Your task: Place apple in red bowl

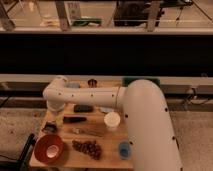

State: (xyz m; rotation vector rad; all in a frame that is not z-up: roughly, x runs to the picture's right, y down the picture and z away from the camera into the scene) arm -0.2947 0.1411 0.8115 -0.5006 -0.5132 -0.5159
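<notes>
The red bowl (48, 148) sits at the front left corner of the wooden table (107, 152), with a paler orange inside. My white arm reaches from the right across the table, bends at an elbow (56, 93) and points down. The gripper (51, 126) hangs at the table's left edge, just above and behind the red bowl. No apple shows anywhere; whether it is in the gripper is hidden.
A cluster of dark grapes (88, 147) lies right of the bowl. A white cup (112, 121) stands mid-table, with a small blue object (124, 149) in front of it. Dark objects (82, 108) lie under the forearm. A dark wall runs behind the table.
</notes>
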